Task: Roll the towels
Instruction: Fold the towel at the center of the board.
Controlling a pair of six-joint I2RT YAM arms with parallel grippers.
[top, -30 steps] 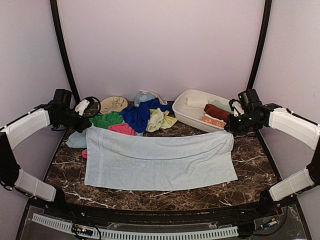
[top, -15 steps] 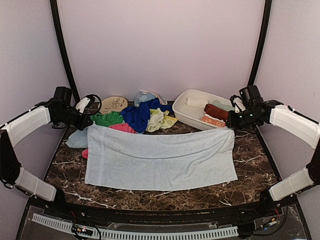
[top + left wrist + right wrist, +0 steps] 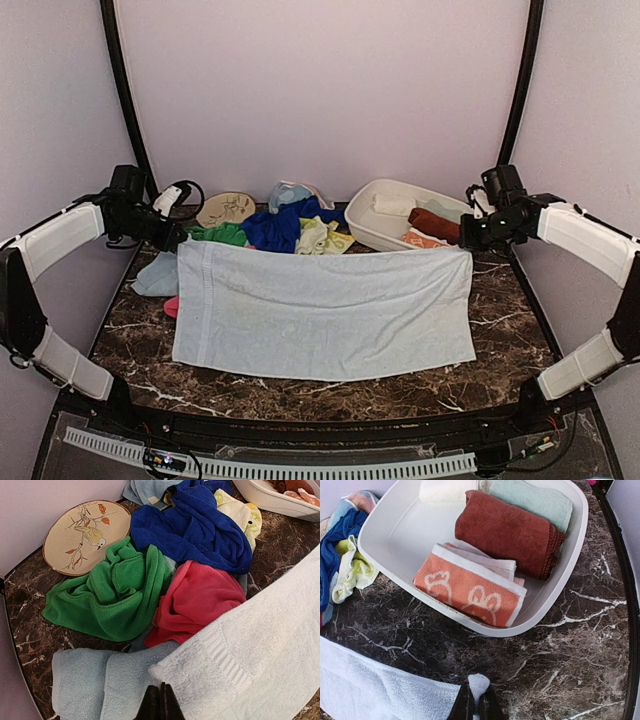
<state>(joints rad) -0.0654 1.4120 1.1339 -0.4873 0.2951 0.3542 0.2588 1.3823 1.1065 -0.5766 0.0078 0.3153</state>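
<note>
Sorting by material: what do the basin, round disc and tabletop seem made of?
Basin: probably plastic, smooth white moulded wall. Round disc: matte tan, painted bird; wood or ceramic, unclear. Tabletop: glossy brown marble look, white veins; maybe laminate.

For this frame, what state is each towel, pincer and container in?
Large pale towel: spread out, far corners pinched.
Left pincer: shut on its far left corner.
Right pincer: shut on its far right corner.
Green towel: crumpled.
Royal blue towel: crumpled.
Pink-red towel: crumpled.
Lime-yellow towel: crumpled.
Rust-brown towel: rolled or folded, in basin.
Basin: upright, holding towels.
</note>
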